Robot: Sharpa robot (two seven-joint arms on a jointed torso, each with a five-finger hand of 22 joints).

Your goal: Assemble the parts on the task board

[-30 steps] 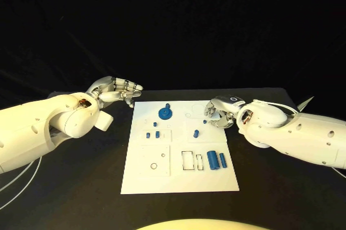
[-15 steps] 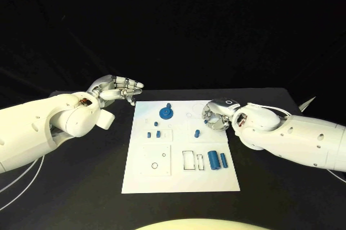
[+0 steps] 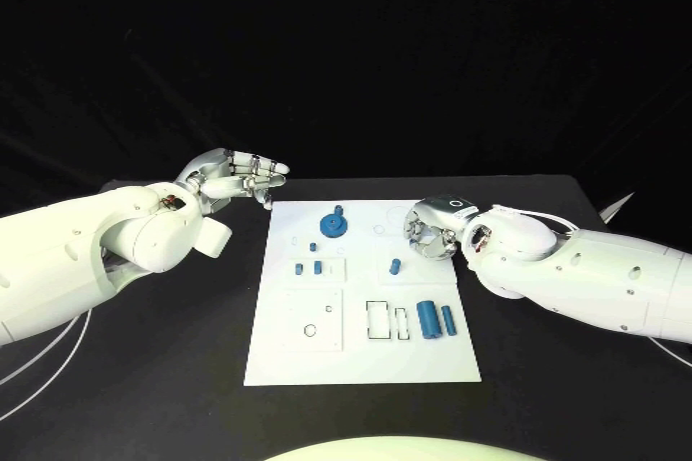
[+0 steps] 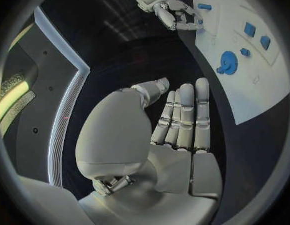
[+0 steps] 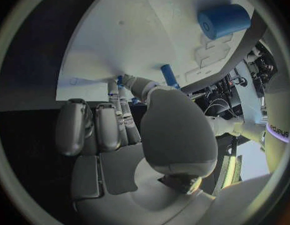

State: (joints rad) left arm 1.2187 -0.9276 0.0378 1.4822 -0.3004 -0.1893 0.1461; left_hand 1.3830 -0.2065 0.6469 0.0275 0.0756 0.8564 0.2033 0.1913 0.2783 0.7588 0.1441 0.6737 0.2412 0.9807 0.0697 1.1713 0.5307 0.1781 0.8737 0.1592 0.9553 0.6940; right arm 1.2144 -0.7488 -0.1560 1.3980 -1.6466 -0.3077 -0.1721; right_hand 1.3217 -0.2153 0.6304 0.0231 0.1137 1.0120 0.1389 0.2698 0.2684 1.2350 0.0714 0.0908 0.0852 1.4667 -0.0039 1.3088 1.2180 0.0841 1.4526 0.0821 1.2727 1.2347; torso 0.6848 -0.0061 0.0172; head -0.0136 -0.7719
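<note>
The white task board [image 3: 361,356] lies mid-table. On it are a blue gear [image 3: 333,224], several small blue pegs [image 3: 307,269], one blue peg [image 3: 392,267] and two blue cylinders [image 3: 428,318] near its right edge. My right hand [image 3: 433,231] hovers over the board's back right part, fingers curled down. In the right wrist view its fingertips [image 5: 122,87] meet at the board [image 5: 119,40] around a small blue part [image 5: 120,80], close to the peg [image 5: 169,76]. My left hand [image 3: 238,179] hangs off the board's back left corner, fingers apart and holding nothing [image 4: 179,125].
Black table surrounds the board on all sides. The board's front third is bare white, with outlined recesses [image 3: 378,321] beside the cylinders. My left forearm [image 3: 87,251] lies along the table's left side and my right forearm [image 3: 591,276] along its right.
My right hand has turned and moved slightly to the left. A small blue speck seen at its fingertips a second ago is now covered by the fingers. My left hand has barely moved.
</note>
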